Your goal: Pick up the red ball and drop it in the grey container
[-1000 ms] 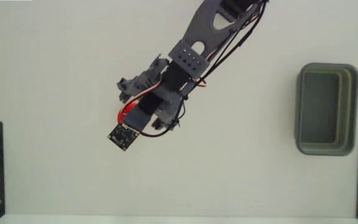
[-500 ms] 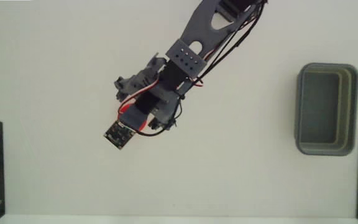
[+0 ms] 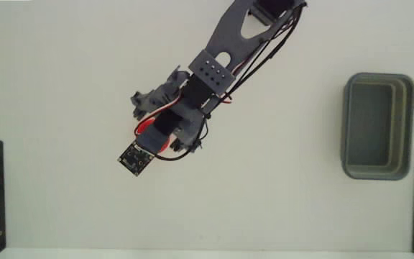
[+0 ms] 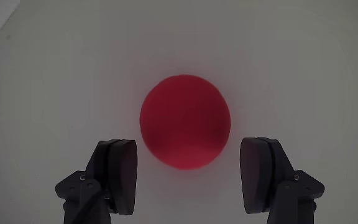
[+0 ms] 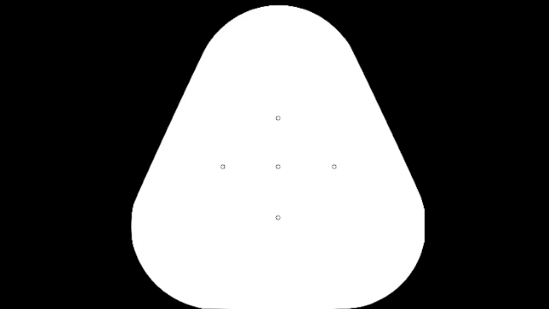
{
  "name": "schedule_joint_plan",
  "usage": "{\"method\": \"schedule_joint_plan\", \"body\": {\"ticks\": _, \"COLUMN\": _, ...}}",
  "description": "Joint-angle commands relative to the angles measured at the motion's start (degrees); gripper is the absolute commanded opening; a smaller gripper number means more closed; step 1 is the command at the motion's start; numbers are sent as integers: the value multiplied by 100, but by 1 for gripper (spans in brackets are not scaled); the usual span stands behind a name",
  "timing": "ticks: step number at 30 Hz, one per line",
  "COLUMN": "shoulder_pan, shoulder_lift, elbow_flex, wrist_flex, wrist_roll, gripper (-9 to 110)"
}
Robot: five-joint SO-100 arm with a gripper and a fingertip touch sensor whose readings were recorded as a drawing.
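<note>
Matte white table [image 4: 303, 56]; smooth round red ball [image 4: 185, 121].

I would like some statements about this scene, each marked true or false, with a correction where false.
1. The gripper is open. True.
2. The red ball is already inside the grey container. False: in the wrist view it lies on the white table, between and just beyond the fingers.
3. The fingers are touching the ball. False: a gap shows on each side.
4. The container is empty. True.
5. In the fixed view the container sits at the right. True.
</note>
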Motion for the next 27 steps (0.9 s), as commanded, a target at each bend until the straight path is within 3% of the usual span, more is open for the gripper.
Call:
{"method": "schedule_joint_plan", "body": {"ticks": 1, "shoulder_pan": 108, "shoulder_lift": 82, "elbow_flex": -344, "wrist_flex": -93, "wrist_roll": 18, "gripper": 110}}
{"method": "schedule_joint_plan", "body": {"ticks": 27, "shoulder_pan": 108, "shoulder_lift": -414, "elbow_flex": -879, "wrist_flex": -54, "wrist_roll": 18, "gripper": 110}}
